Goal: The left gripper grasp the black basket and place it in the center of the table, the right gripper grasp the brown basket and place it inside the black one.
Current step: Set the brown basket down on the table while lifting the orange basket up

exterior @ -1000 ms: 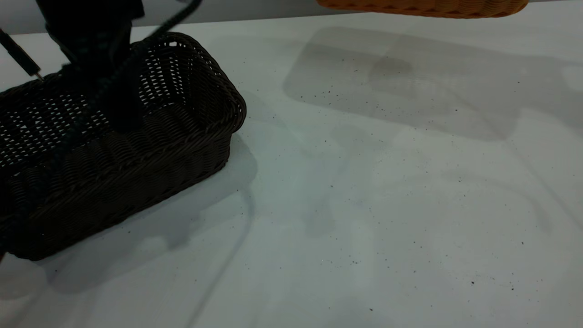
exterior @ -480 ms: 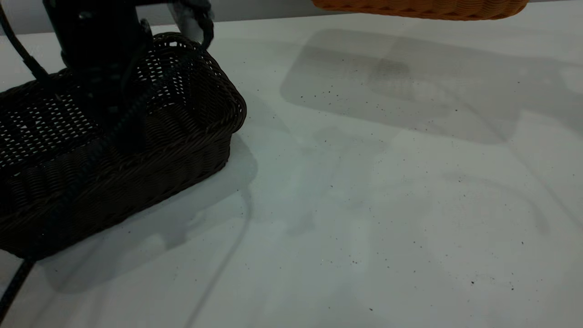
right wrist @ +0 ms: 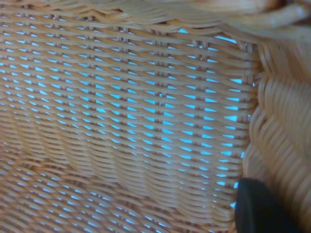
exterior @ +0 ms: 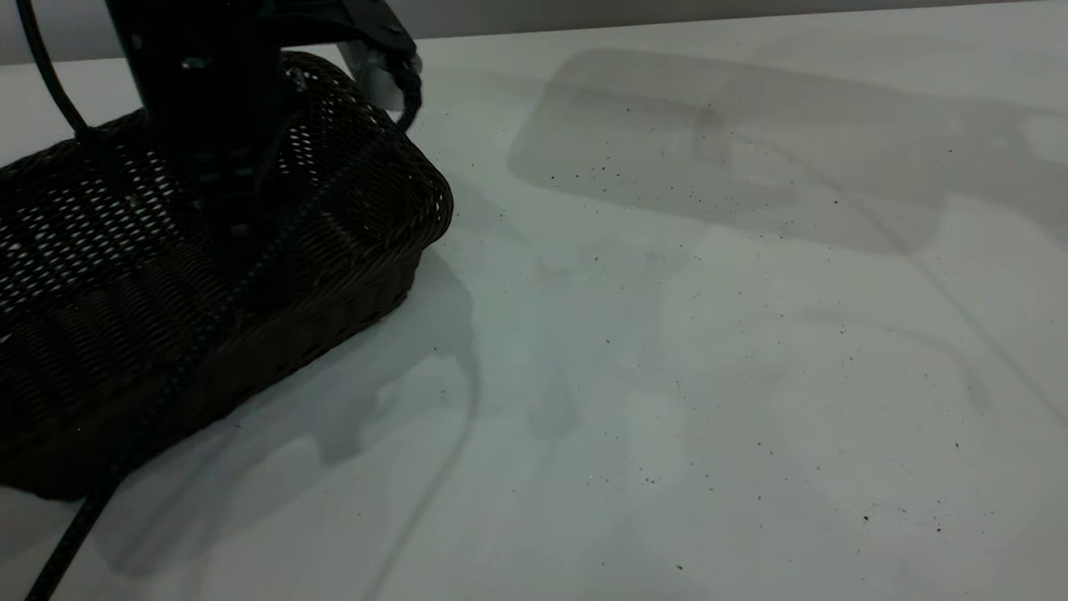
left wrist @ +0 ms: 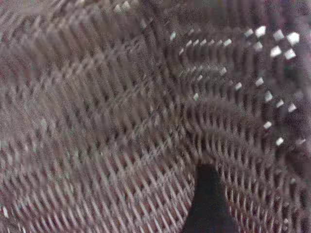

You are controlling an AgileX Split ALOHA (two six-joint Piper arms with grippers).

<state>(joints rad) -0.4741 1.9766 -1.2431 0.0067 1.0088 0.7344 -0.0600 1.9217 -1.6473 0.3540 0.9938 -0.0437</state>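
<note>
In the exterior view, the black basket (exterior: 209, 275) sits at the left side of the table (exterior: 709, 376), its long side running away at an angle and its near rounded corner pointing toward the middle of the tabletop. The left gripper (exterior: 225, 167) reaches down from above into the basket's interior, its bulky dark body covering part of the far wall, with a silver part (exterior: 371, 79) showing just beyond the far rim and a braided cable (exterior: 167, 392) trailing down across the basket's near wall to the lower edge of the picture. Whether its jaws are spread or closed cannot be told from here, as the tips are lost against the dark weave. A broad soft shadow (exterior: 734, 159) lies on the table's far right part. In the left wrist view, the dark weave of the black basket (left wrist: 121, 121) fills the picture, blurred, with one dark fingertip (left wrist: 209, 204) close against the wickerwork. In the right wrist view, the brown basket (right wrist: 136, 111) fills the picture with its orange-tan inner wall and braided rim, and one black fingertip (right wrist: 262, 208) of the right gripper lies against the weave at a corner; how its jaws stand cannot be told either.
</note>
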